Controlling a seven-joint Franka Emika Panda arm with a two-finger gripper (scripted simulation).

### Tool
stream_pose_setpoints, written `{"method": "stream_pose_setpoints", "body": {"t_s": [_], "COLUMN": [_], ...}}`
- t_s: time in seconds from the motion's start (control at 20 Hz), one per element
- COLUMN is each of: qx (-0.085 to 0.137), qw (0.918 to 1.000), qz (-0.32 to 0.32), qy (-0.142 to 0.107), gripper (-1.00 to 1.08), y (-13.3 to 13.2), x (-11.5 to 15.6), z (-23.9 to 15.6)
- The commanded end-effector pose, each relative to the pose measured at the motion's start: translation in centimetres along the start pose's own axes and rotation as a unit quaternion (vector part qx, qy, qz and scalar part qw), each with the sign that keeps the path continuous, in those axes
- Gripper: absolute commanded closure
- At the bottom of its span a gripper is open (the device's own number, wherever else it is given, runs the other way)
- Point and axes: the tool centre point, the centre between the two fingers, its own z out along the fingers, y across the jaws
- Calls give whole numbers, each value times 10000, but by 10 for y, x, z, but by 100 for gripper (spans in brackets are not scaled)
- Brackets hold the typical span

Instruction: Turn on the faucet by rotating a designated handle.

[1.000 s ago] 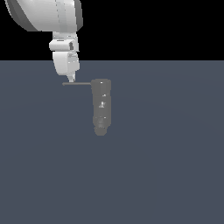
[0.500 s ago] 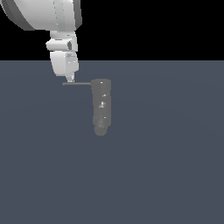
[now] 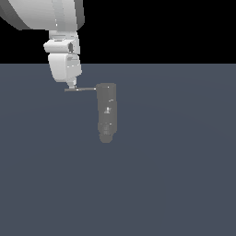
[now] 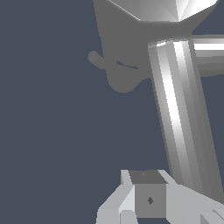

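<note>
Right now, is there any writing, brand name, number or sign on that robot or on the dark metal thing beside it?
None: no readable text in either view.
The large white robot arm and its end effector are plain, unmarked surfaces.
The dark grey metallic cylinder faucet shows only small light specks, too small to tell apart as marks or glints.
The thin dark grey rod handle is bare.
</note>
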Motion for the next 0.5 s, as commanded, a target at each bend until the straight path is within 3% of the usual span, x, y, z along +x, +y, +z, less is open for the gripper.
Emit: {"method": "stream_pose_setpoints", "body": {"t_s": [0.0, 0.45], "qx": [-16, -16], "qw": [10000, 10000], "qz": [7, 7], "qy": [11, 11], "gripper": [108, 108], "y": [8, 34], "x": [2, 2], "z": [0, 0]}}
